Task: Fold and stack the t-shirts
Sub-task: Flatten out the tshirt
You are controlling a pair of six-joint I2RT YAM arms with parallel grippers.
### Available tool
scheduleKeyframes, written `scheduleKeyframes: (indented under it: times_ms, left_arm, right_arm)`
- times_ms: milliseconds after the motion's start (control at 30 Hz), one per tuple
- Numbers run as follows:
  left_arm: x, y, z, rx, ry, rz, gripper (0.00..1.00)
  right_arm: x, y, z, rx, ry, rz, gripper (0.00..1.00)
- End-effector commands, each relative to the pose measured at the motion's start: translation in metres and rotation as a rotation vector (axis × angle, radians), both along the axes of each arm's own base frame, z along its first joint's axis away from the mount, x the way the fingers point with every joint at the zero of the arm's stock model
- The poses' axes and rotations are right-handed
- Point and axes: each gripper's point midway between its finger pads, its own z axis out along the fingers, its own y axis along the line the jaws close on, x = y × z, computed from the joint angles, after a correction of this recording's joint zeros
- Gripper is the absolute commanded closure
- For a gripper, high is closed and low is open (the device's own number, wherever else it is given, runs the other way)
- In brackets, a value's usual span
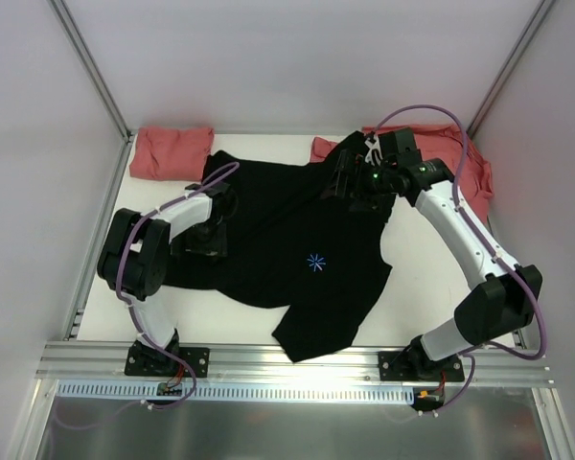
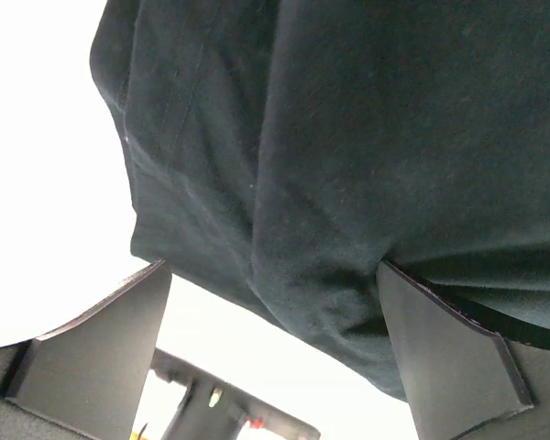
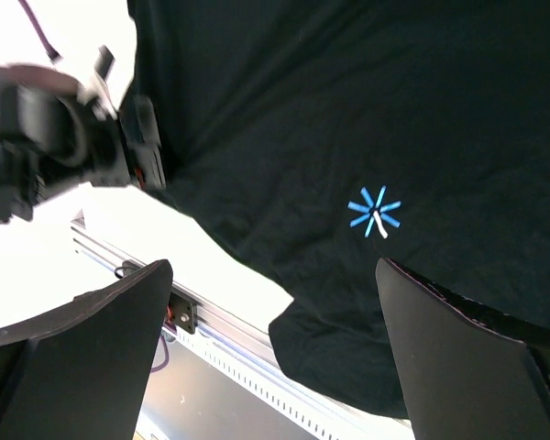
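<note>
Black shirt: a large black short-sleeved cloth t-shirt [image 1: 287, 240] lies spread and rumpled, front up, across the middle of the white bench [image 1: 422, 287]. One end of it reaches down close to the aluminium rail [image 1: 297, 362] at the near edge.
Chest mark: a small light-blue starburst [image 1: 315, 262] sits near the middle of the black shirt, with flat cloth all around it.
Salmon shirt, far left: a folded salmon-red cloth t-shirt [image 1: 172, 151] lies in the far left corner of the bench, just beside the black shirt's far left edge.
Salmon shirt, far right: a bunched salmon-red cloth heap [image 1: 474, 177] lies in the far right corner, partly behind the right arm. A strip of the same colour shows at the black shirt's far edge; I cannot tell whether that is one garment or two.
Left tool: the left tool [image 2: 275, 275] is low at the left side of the black shirt. Its two dark fingers [image 2: 101, 339] are spread wide, and a fold of black cloth lies across the gap between them without being pinched.
Right tool: the right tool [image 3: 275, 275] hangs over the far side of the black shirt. Its fingers [image 3: 449, 357] are spread wide with nothing held between them. Its wrist view looks down on the starburst and the shirt's near edge.
</note>
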Motion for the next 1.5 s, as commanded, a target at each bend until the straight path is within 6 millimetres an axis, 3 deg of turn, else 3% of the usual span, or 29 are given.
scheduleKeyframes:
  times_ms: [0,233,400,533,667,700,733,767,800,833,867,900,933,967,1000,1033,1100,1167,1200,1233,1300,1367,1467]
  left_arm:
    - [-0.089,0.016,0.000,0.125,0.348,0.022,0.01]
    - [-0.098,0.005,0.012,0.090,0.332,0.055,0.02]
    - [-0.036,-0.006,0.043,0.070,0.101,0.023,0.01]
    - [0.026,-0.030,0.076,-0.006,-0.084,0.002,0.01]
    - [0.070,-0.045,0.093,-0.082,-0.232,-0.006,0.01]
    - [0.079,-0.048,0.103,-0.123,-0.287,-0.013,0.01]
    - [0.099,-0.064,0.103,-0.234,-0.381,-0.034,0.01]
    - [0.113,-0.062,0.111,-0.300,-0.461,-0.026,0.01]
    - [0.122,-0.064,0.134,-0.377,-0.577,-0.023,0.01]
    - [0.126,-0.061,0.130,-0.425,-0.619,0.005,0.02]
    - [0.146,-0.065,0.146,-0.510,-0.717,0.020,0.05]
    - [0.156,-0.047,0.147,-0.528,-0.749,0.095,0.10]
    - [0.166,-0.043,0.154,-0.540,-0.772,0.100,0.15]
    - [0.173,-0.040,0.155,-0.537,-0.775,0.092,0.20]
    - [0.182,-0.034,0.143,-0.493,-0.741,0.054,0.21]
    - [0.196,-0.033,0.157,-0.475,-0.772,0.023,0.21]
    - [0.217,-0.025,0.153,-0.402,-0.794,-0.040,0.24]
    - [0.237,-0.020,0.160,-0.357,-0.836,-0.072,0.26]
    - [0.245,-0.018,0.138,-0.325,-0.778,-0.099,0.27]
    - [0.261,-0.018,0.157,-0.316,-0.806,-0.112,0.28]
    - [0.271,-0.019,0.133,-0.314,-0.737,-0.118,0.33]
    - [0.276,-0.014,0.129,-0.290,-0.726,-0.114,0.36]
    - [0.279,-0.005,0.106,-0.232,-0.675,-0.120,0.49]
  right_arm:
    - [-0.002,0.001,0.033,0.064,-0.079,0.010,0.00]
    - [-0.008,-0.010,0.022,0.034,-0.080,0.002,0.00]
    - [0.000,-0.021,0.012,-0.025,-0.077,0.002,0.00]
    - [-0.001,-0.022,-0.025,-0.077,0.039,0.047,0.01]
    - [0.004,-0.021,-0.048,-0.101,0.089,0.058,0.01]
    - [0.009,-0.020,-0.048,-0.103,0.083,0.057,0.00]
    - [0.016,-0.020,-0.047,-0.107,0.069,0.051,0.01]
    - [0.033,-0.017,-0.036,-0.101,0.033,0.040,0.00]
    - [0.045,-0.016,-0.030,-0.092,0.009,0.031,0.00]
    - [0.058,-0.014,-0.020,-0.080,-0.017,0.025,0.00]
    - [0.076,-0.016,-0.027,-0.085,-0.001,0.005,0.01]
    - [0.100,-0.013,0.007,-0.057,-0.078,-0.012,0.01]
    - [0.114,-0.012,0.017,-0.035,-0.088,-0.029,0.01]
    - [0.137,-0.016,0.003,-0.033,-0.055,-0.053,0.00]
    - [0.155,-0.016,0.037,0.002,-0.131,-0.071,0.00]
    - [0.166,-0.017,0.043,0.030,-0.139,-0.080,0.01]
    - [0.195,-0.026,0.050,0.104,-0.147,-0.141,0.00]
    - [0.206,-0.035,0.052,0.175,-0.127,-0.190,0.00]
    - [0.212,-0.038,0.054,0.194,-0.146,-0.200,0.01]
    - [0.211,-0.042,0.051,0.199,-0.136,-0.211,0.01]
    - [0.212,-0.054,0.050,0.194,-0.143,-0.229,0.00]
    - [0.208,-0.064,0.047,0.186,-0.131,-0.243,0.01]
    - [0.203,-0.076,0.043,0.181,-0.115,-0.258,0.01]
